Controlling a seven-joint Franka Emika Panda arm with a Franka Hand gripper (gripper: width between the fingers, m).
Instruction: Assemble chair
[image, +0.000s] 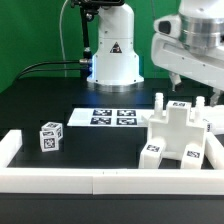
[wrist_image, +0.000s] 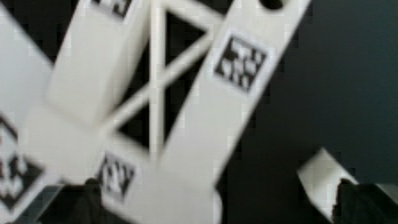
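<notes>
Chair cluster — one, tagged — plus one small block; one tool above, grip unclear

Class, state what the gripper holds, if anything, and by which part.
Nothing: the gripper hangs open above the chair parts, and its fingers touch none of them.

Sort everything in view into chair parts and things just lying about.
For the job:
chair frame
small tagged block, probably a loose part

Just there:
marker board
white wall along the table edge
arm's base
cables
</notes>
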